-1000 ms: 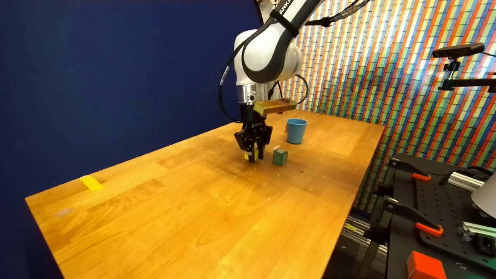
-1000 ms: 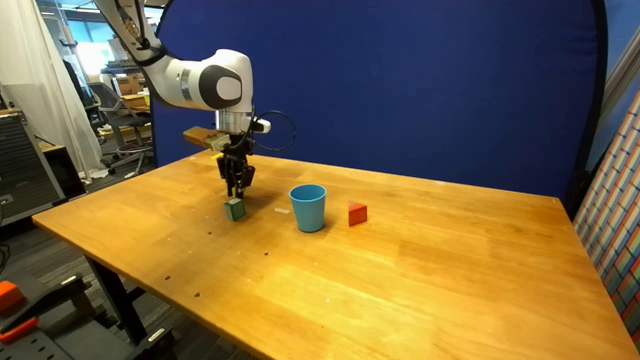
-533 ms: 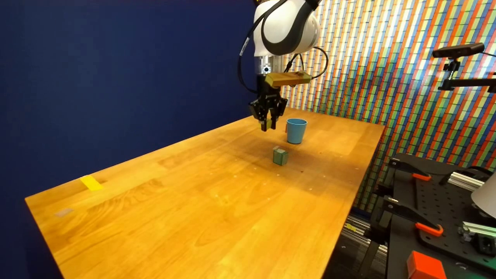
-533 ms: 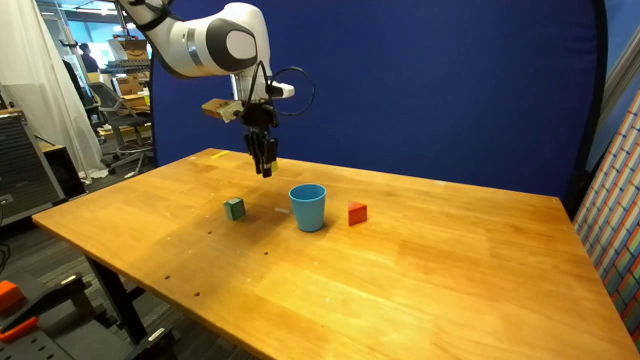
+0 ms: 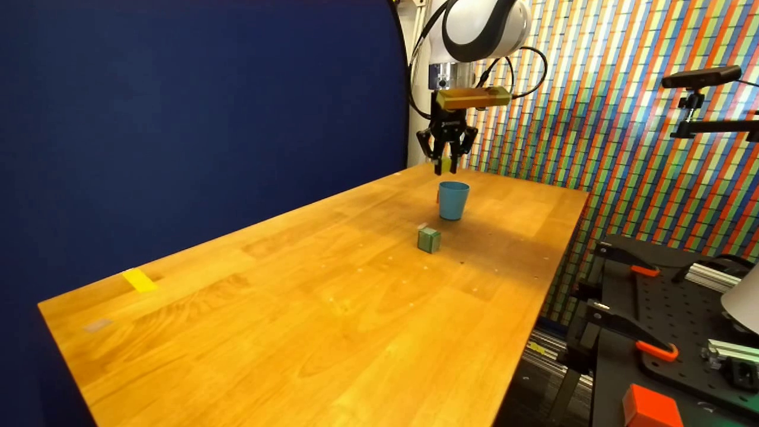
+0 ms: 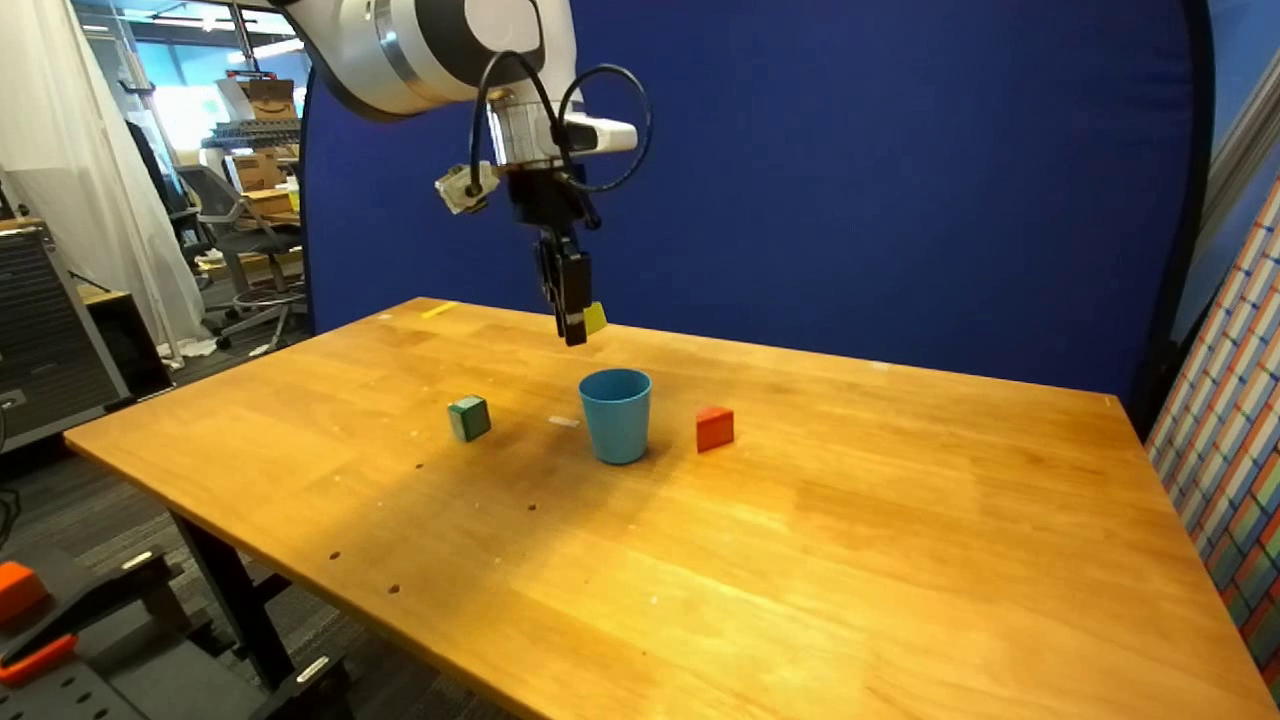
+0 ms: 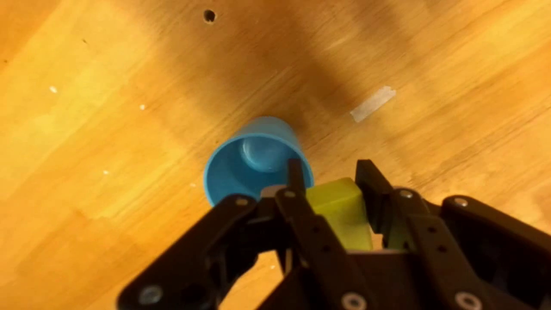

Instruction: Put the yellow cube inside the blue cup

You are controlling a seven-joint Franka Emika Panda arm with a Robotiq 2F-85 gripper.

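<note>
The yellow cube [image 5: 446, 165] is held in the air between the fingers of my gripper [image 5: 446, 170]. In an exterior view the cube [image 6: 596, 319] shows partly behind the finger of the gripper [image 6: 573, 336]. In the wrist view the cube [image 7: 344, 213] sits between the two fingertips [image 7: 330, 172]. The blue cup [image 5: 453, 201] stands upright on the table, also in an exterior view [image 6: 617, 420]. The gripper and cube are above the cup's rim level. In the wrist view the cup's opening [image 7: 234, 172] is beside the cube, partly covered by the left finger, and its visible inside is bare.
A dark green cube [image 5: 429, 240] stands on the table [image 5: 296, 332], also in an exterior view [image 6: 469, 418]. A red block [image 6: 715, 428] stands beside the cup. Flat yellow tape [image 5: 140, 280] and a pale tape strip [image 6: 564, 421] lie on the table.
The gripper has closed on the cube, lifted it off the table and carried it toward the cup, now high near it. The cup, green cube and red block have not moved.
</note>
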